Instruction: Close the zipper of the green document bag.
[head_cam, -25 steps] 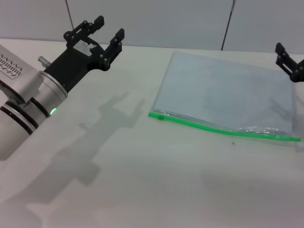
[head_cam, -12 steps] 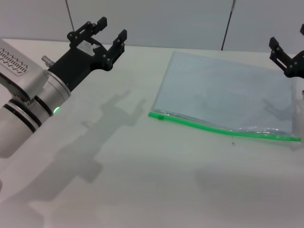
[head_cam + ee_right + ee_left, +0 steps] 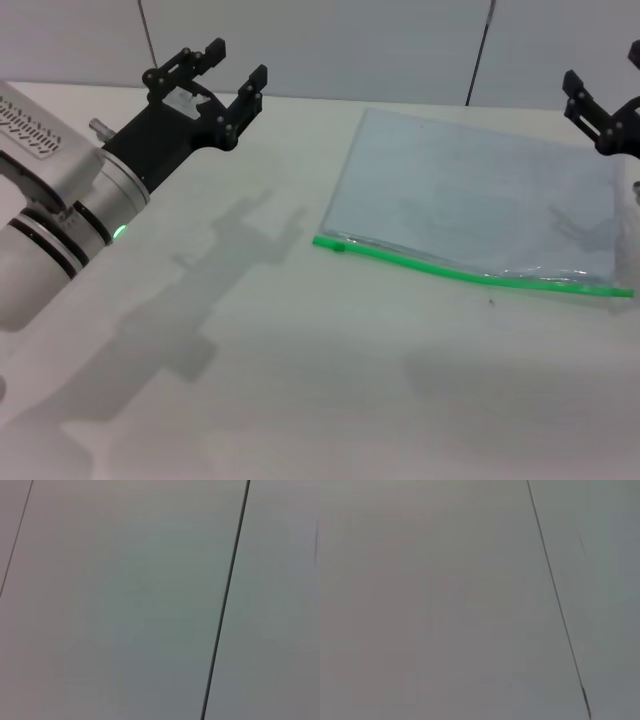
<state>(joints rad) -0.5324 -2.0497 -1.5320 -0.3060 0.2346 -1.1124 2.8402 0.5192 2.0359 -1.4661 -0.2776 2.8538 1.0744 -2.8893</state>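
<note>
Hovering over desk (image 3: 300,400) near far-left corner: left hand (image 3: 226,72), fingers partly open, holding nothing. Green document bag (image 3: 470,205) flat toward desk's right edge, well apart from left hand. Zipper (image 3: 470,272) along bag's near long edge, long axis running left-right across desk; slider tab (image 3: 339,245) at its left end, so closing pull likely runs rightward. Left hand judged nearer to slider. Right hand (image 3: 603,118) raised above bag's far-right corner, parted, empty.

head view overlooks table (image 3: 300,380), wrists face wall
</note>
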